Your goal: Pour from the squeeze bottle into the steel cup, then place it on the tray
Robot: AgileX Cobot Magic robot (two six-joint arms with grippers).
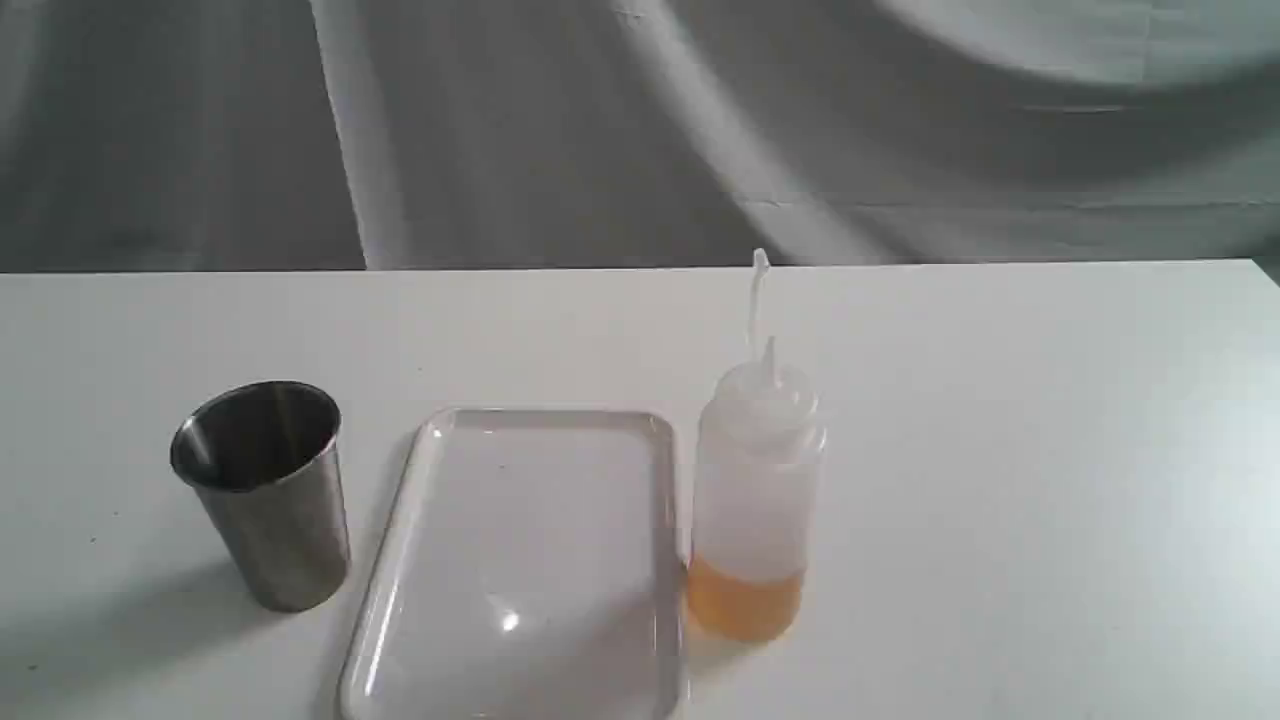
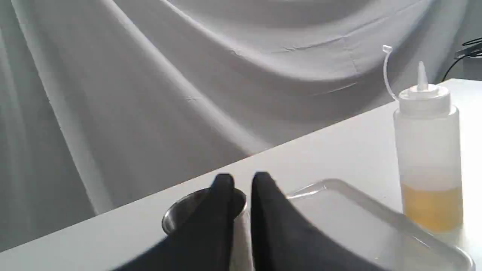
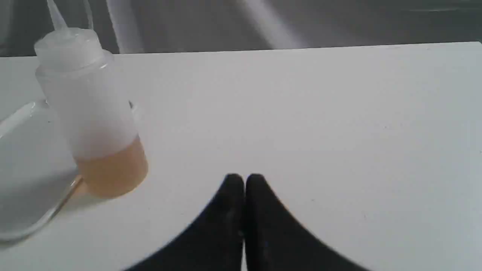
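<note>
The squeeze bottle point(image 1: 755, 500) stands upright just right of the tray point(image 1: 530, 560), with amber liquid in its bottom quarter and its nozzle uncapped. The steel cup point(image 1: 265, 490) stands upright left of the tray. Neither gripper shows in the exterior view. In the left wrist view my left gripper point(image 2: 243, 180) has its black fingers almost together with nothing held; the cup point(image 2: 180, 212) sits just beyond them, with the tray point(image 2: 357, 222) and bottle point(image 2: 427, 150) off to one side. My right gripper point(image 3: 244, 178) is shut and empty over bare table, apart from the bottle point(image 3: 90, 116) and tray point(image 3: 22, 169).
A white table point(image 1: 1000, 450) carries everything, with its far edge meeting a grey draped cloth backdrop point(image 1: 600, 130). A dark cable point(image 2: 465, 52) shows past the table's far corner in the left wrist view.
</note>
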